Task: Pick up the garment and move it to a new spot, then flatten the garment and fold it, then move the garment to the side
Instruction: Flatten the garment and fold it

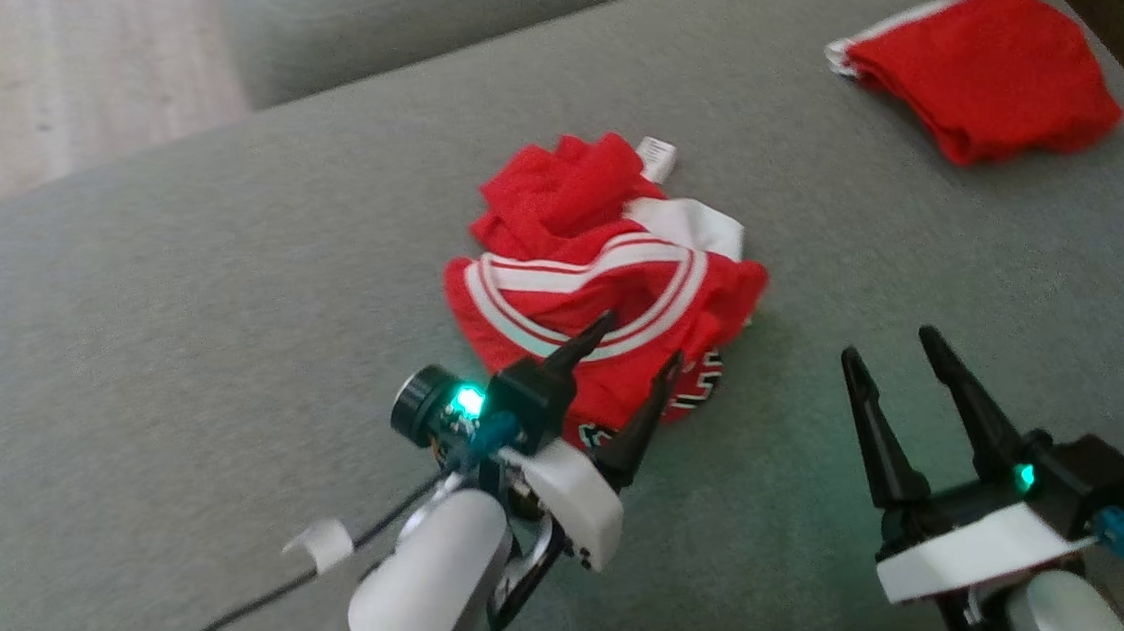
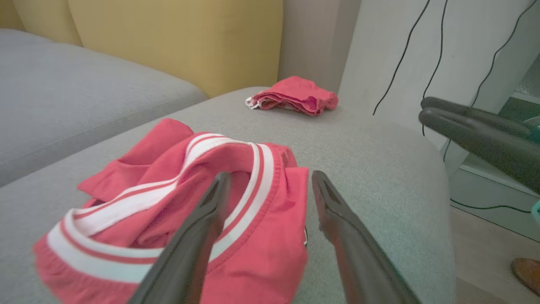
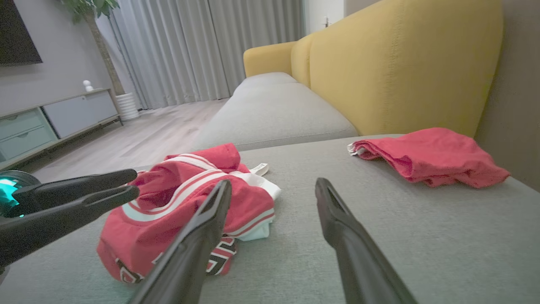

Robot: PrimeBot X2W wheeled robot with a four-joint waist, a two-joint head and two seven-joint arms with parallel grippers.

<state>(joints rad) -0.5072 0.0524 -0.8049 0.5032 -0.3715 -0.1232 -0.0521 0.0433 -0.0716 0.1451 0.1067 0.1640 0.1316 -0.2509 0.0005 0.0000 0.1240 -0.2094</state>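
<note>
My left tool (image 1: 643, 337) is spread wide and holds nothing. Its forearm rises from the bottom of the head view and leans to the right, so the two dark fingers point up and to the right over the near edge of the red jersey (image 1: 600, 282). In the left wrist view one finger lies across the jersey's white-and-red striped trim and the other lines up with its edge; I cannot tell whether either touches the cloth. My right tool (image 1: 886, 342) is also wide and empty, fingers pointing away from me over bare cushion just right of the jersey. The jersey lies crumpled in the middle of the grey sofa cushion (image 1: 172, 336). A folded red garment (image 1: 989, 71) rests well apart at the far right corner, before the yellow backrest (image 3: 400, 63).
</note>
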